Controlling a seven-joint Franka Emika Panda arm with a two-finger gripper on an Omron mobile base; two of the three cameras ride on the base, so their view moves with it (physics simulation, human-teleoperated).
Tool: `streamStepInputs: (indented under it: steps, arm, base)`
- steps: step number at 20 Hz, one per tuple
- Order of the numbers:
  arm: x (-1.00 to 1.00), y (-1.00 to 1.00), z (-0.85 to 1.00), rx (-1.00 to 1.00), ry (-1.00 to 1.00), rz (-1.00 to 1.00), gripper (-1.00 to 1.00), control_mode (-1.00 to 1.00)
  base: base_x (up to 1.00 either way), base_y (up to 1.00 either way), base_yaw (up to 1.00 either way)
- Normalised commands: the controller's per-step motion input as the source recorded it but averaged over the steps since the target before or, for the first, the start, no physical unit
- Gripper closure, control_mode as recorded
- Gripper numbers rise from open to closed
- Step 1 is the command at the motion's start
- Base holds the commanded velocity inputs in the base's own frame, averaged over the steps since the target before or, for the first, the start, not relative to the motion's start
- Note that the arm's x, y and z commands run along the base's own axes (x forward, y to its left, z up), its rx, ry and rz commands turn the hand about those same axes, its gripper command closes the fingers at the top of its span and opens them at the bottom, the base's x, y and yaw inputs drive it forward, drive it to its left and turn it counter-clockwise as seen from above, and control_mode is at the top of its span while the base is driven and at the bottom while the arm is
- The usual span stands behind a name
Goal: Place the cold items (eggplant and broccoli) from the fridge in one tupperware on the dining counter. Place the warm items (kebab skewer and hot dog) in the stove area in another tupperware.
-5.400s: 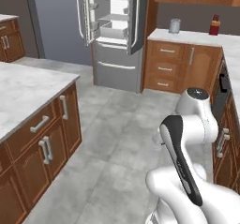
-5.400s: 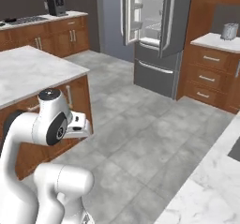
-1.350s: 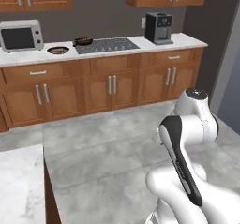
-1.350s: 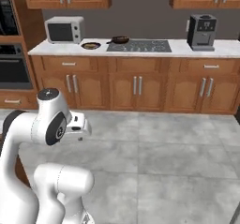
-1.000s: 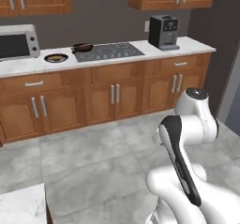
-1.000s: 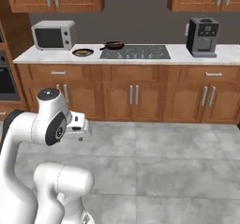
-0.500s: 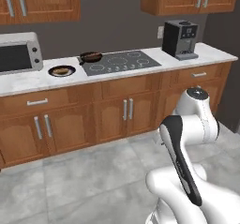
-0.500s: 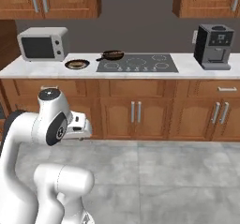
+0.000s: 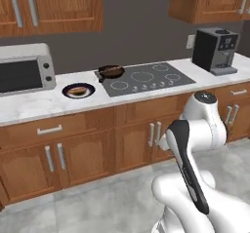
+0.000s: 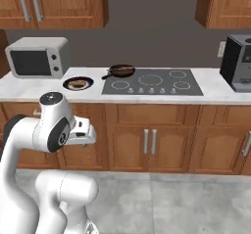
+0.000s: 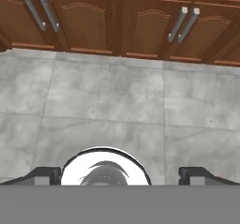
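Note:
On the stove counter a dark plate (image 9: 78,90) (image 10: 78,83) holds a brownish food item, and a black pan (image 9: 111,71) (image 10: 121,70) on the cooktop's left corner holds another. They are too small to tell hot dog from kebab skewer. My gripper (image 11: 120,175) hangs folded close to my body, pointing down at the grey floor tiles in front of the lower cabinets. It is open, with nothing between its fingertips (image 11: 44,175). It is well short of the counter. The eggplant, broccoli and tupperware are out of view.
A microwave (image 9: 24,73) (image 10: 37,57) stands left of the plate. The black cooktop (image 9: 146,78) (image 10: 152,81) fills the counter's middle, and a coffee machine (image 9: 215,50) (image 10: 240,57) stands at its right. Wooden cabinets (image 11: 93,26) run below and above.
The base has driven closer to the stove counter, so the whole scene has grown and shifted in both base views. The arm keeps its folded pose and the gripper stays open.

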Motion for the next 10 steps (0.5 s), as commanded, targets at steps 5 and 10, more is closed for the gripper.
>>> streamStepInputs:
  steps: [5, 10]
  arm:
    - [0.0, 0.0, 0.0, 0.0, 0.0, 0.0, -1.0, 1.0]
    - [0.0, 0.0, 0.0, 0.0, 0.0, 0.0, -1.0, 1.0]
  base:
    - [1.0, 0.04, 0.15]
    - [1.0, 0.01, 0.14]
